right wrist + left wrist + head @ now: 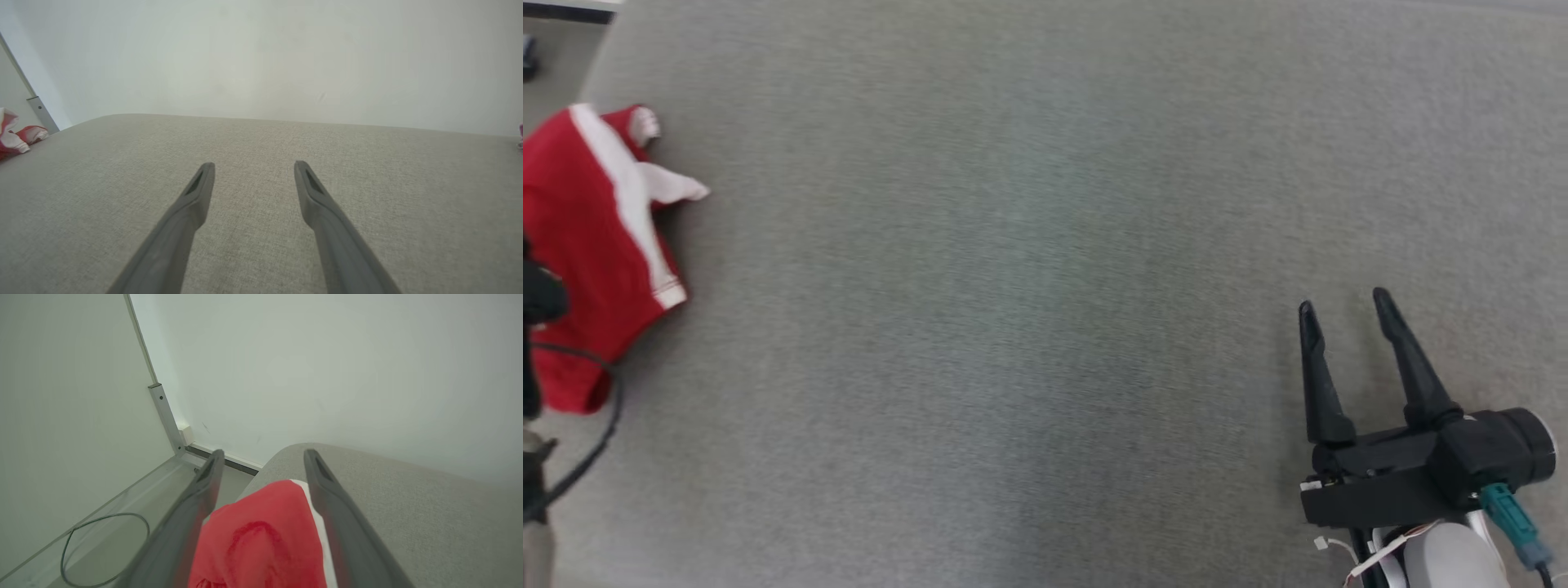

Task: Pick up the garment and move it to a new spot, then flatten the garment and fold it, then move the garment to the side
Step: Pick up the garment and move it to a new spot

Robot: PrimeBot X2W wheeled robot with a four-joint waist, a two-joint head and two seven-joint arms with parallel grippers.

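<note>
The garment is red with a white band and white cuffs. It lies crumpled at the far left of the grey fabric surface, near that surface's rounded corner. In the left wrist view my left gripper stands open just above the garment, the red cloth showing between its two fingers without being pinched. My right gripper is open and holds nothing at the lower right, far from the garment. The right wrist view has the right gripper over bare fabric, with the garment at the left edge.
The surface's left edge drops to a floor where a thin cable loop lies. A metal post stands in the wall corner behind it. A small pink thing shows at the far right edge.
</note>
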